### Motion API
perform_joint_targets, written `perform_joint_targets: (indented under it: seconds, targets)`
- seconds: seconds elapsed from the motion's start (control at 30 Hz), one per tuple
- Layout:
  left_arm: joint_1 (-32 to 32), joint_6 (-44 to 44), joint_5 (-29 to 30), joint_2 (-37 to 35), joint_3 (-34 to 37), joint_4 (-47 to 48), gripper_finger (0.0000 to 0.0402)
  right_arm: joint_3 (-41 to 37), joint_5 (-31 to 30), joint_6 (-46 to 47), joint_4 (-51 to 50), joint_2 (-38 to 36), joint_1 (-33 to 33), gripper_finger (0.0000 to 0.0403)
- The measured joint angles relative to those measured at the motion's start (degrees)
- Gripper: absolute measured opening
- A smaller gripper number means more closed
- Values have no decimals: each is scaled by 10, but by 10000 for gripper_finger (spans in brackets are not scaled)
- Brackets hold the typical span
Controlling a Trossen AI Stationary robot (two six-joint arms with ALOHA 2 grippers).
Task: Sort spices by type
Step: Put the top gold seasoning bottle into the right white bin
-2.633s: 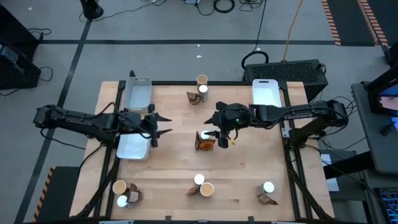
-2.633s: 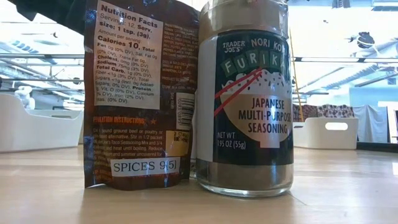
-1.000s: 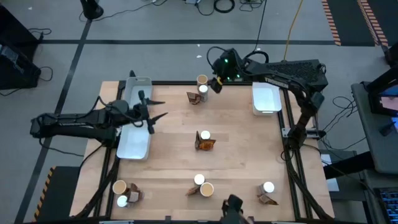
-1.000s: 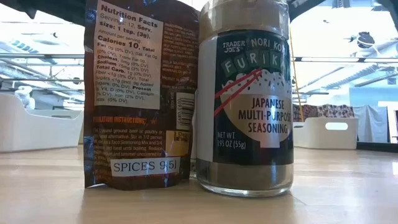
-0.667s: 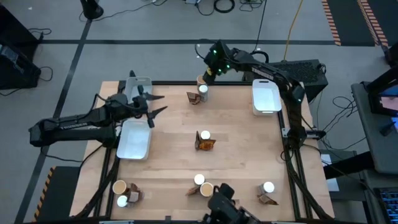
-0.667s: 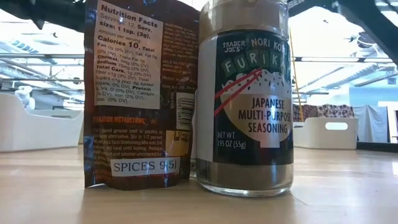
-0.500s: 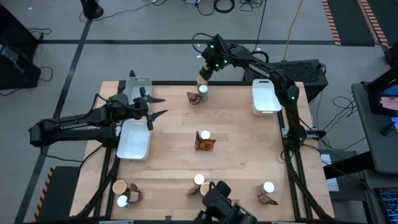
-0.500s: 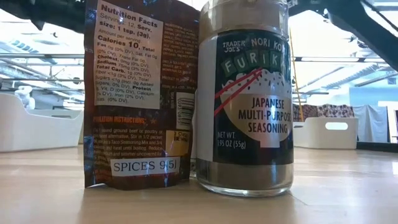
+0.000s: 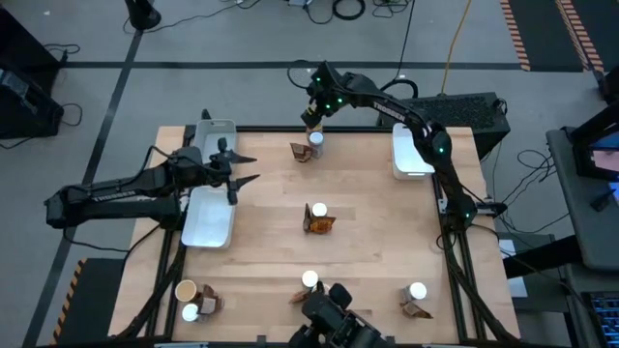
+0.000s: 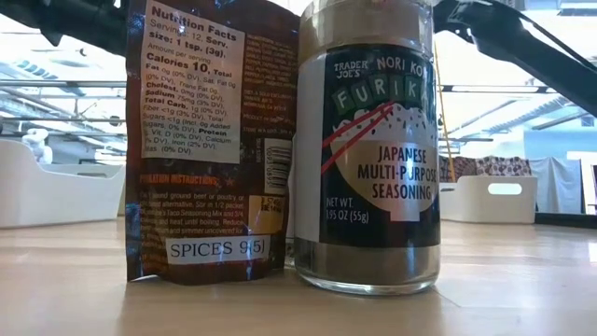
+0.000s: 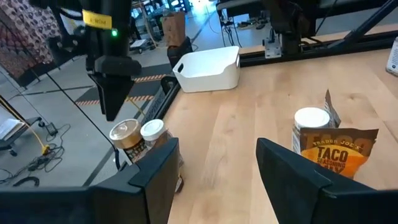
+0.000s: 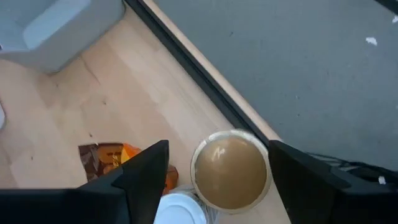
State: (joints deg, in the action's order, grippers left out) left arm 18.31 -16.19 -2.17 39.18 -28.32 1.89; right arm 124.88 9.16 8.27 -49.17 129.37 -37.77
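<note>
The right gripper [image 9: 311, 113] hangs above the far edge of the table [image 9: 368, 222], directly over a tan-topped jar [image 12: 231, 168]; its fingers [image 12: 144, 169] are spread wide on either side of the jar's top and grip nothing. Touching that jar on the near side stands a white-lidded jar [image 9: 315, 139], with a brown packet [image 9: 300, 152] just beside it. The left gripper [image 9: 244, 166] hangs over the left part of the table, just beside two white trays [image 9: 208, 217]; its fingers [image 11: 155, 171] are also wide apart and empty. In the left wrist view the far-edge group and the right gripper show ahead of it, together with a second white-lidded jar [image 11: 311, 120] touching a packet printed TACO [image 11: 334, 156]; the high view places this pair at the table's centre. A third white tray [image 9: 414, 150] lies at the far right edge of the table. Along the near edge the high view shows further spices: a tan-topped jar, a white-lidded jar and a packet at the left corner [image 9: 193, 300], a white-lidded jar near the middle [image 9: 309, 279], and a white-lidded jar with a packet to the right [image 9: 417, 298]. The low view is filled by a packet labelled SPICES [image 10: 213, 140] and a furikake jar [image 10: 367, 149] standing just beside each other on the table.
</note>
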Motion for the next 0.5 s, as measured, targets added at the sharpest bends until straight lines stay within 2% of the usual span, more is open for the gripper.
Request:
perform_joint_targets:
  seconds: [0.23,0.5]
  targets:
    - [0,-7,0,0,0,-25,218,0,-4,-4,-17,1,1,299]
    - [0,-13,0,0,0,-41,218,0,-50,-3,-35,12,18,304]
